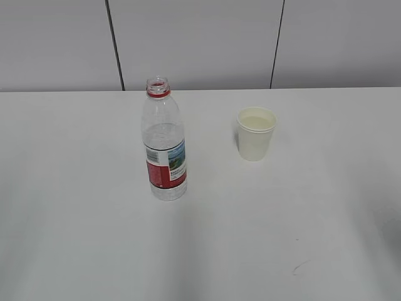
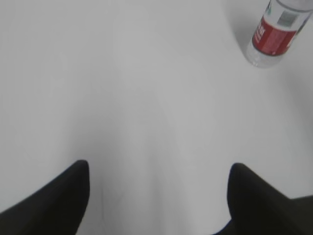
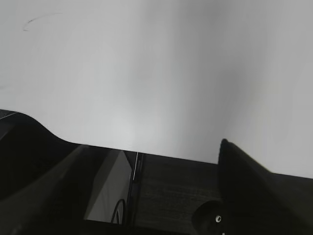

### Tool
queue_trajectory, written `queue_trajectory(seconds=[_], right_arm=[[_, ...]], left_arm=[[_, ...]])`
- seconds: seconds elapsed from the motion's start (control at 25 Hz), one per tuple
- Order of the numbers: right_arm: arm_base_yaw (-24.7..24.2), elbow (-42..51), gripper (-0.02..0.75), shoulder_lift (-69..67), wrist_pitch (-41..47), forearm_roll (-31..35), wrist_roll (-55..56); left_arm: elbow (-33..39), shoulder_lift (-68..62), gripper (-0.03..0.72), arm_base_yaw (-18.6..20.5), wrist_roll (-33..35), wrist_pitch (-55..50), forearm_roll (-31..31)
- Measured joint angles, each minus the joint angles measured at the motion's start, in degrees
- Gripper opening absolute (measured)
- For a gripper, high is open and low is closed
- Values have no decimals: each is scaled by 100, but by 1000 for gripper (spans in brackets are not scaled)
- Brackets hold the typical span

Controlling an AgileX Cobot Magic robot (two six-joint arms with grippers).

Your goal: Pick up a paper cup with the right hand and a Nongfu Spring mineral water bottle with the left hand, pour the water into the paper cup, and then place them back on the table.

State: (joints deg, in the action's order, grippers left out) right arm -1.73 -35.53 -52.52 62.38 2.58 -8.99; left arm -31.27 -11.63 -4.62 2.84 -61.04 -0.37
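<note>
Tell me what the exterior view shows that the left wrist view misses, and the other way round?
Only the exterior view shows the paper cup with liquid inside, the bottle's uncapped neck with its red ring, and the panelled wall behind. Only the left wrist view shows the left claw, its two black fingers spread wide over bare table. Both show the white table and the Nongfu Spring mineral water bottle standing upright on it, untouched.
</note>
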Motion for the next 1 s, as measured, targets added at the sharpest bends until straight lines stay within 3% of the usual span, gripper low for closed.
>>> queue_trajectory(seconds=[0.24,1.0], right_arm=[[0,570,585,673,-308,0,-23],[0,1116,585,2716,-330,2,-280]], left_arm=[[-5,1194,521,0,0,-61,37],[0,1239,519,0,0,-84,73]])
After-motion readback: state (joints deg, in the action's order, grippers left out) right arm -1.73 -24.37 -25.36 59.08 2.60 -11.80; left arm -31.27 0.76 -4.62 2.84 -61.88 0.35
